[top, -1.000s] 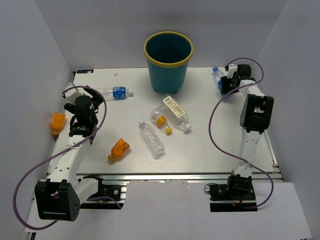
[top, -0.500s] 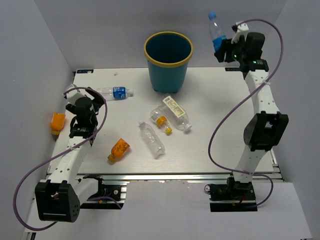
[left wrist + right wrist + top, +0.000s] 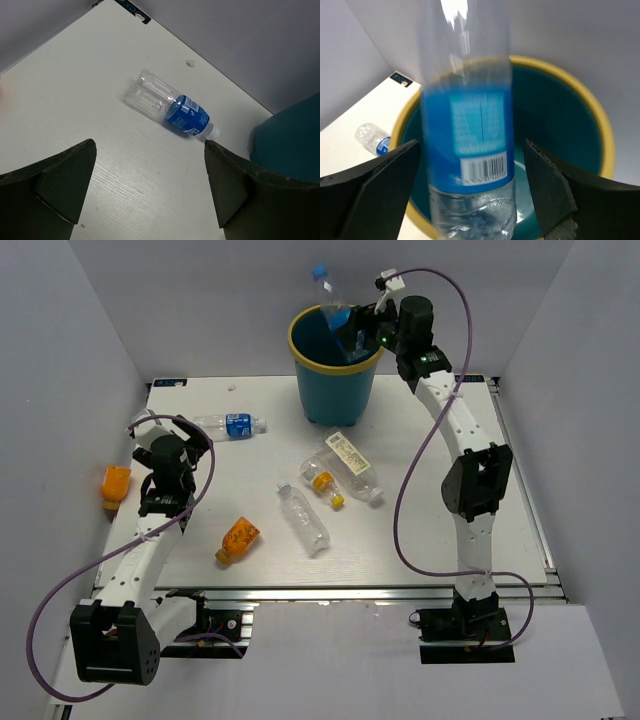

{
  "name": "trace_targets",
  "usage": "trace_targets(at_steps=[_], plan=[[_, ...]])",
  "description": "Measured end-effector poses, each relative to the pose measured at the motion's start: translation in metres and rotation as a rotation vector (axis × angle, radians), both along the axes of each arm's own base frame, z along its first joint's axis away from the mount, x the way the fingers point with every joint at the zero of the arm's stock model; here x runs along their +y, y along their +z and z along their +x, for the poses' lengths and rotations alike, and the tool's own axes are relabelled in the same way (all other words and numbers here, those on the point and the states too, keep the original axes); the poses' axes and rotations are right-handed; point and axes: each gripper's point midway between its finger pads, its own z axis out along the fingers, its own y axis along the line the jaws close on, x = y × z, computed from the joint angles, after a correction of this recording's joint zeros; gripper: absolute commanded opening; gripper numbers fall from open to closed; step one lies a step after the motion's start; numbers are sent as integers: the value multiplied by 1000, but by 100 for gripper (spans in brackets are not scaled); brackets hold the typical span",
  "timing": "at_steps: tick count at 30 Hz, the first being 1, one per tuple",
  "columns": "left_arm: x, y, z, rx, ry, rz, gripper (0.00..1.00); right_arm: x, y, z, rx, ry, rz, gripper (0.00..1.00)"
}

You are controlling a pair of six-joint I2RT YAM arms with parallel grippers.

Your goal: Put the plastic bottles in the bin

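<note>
The teal bin (image 3: pixel 335 398) with a yellow rim stands at the back middle of the table. My right gripper (image 3: pixel 362 325) hovers at its right rim. In the right wrist view this gripper (image 3: pixel 471 145) is open, and a blurred blue-label bottle (image 3: pixel 467 130) stands upright between the fingers with a gap on each side, over the bin's mouth (image 3: pixel 590 110). From above that bottle (image 3: pixel 333 308) pokes up over the rim. My left gripper (image 3: pixel 165 430) is open and empty, and points at a blue-label bottle (image 3: pixel 172 107) lying on the table.
Lying mid-table are a clear bottle (image 3: pixel 304 519), a white-label bottle (image 3: pixel 353 466) and a small orange-capped one (image 3: pixel 323 483). One orange bottle (image 3: pixel 238 539) lies near the front left, another (image 3: pixel 116 485) at the table's left edge. Grey walls enclose the table.
The right arm lifted the blue-label bottle from the back right corner and swung it left over the bin. Its jaws have just opened off the bottle. The left arm stayed still.
</note>
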Motion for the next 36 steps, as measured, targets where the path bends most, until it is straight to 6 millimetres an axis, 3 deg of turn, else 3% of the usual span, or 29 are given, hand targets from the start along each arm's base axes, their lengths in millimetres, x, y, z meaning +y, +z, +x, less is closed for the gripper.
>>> trace_targets(at_steps=[3,5,10,13,16,19,21,23,29,31,36], plan=[[-2,-2,1,6,-10,-1,98,2,-21,10,47,-1,12,89],[-3,-4,1,13,-16,-2,98,1,-23,10,59,3,22,89],[-4,-11,2,38,-22,-3,98,-4,8,-4,-1,33,18,89],[-4,-12,2,41,-25,-3,98,-11,27,-33,-31,60,-17,89],[-5,-14,3,45,-31,-4,98,-25,37,-75,-40,74,-67,89],[-7,-16,5,51,-39,-6,98,-41,25,-124,-27,88,-118,89],[-8,-17,5,55,-43,-6,98,-48,2,-155,15,98,-149,89],[-9,-19,6,62,-48,-6,98,-52,-38,-183,88,105,-180,89],[-9,-25,9,80,-51,-4,98,-39,-197,-258,422,186,-346,89],[-10,-27,9,85,-55,-5,98,-43,-226,-267,503,176,-398,89],[-13,-33,12,103,-70,-9,98,-54,-262,-259,579,107,-474,89]])
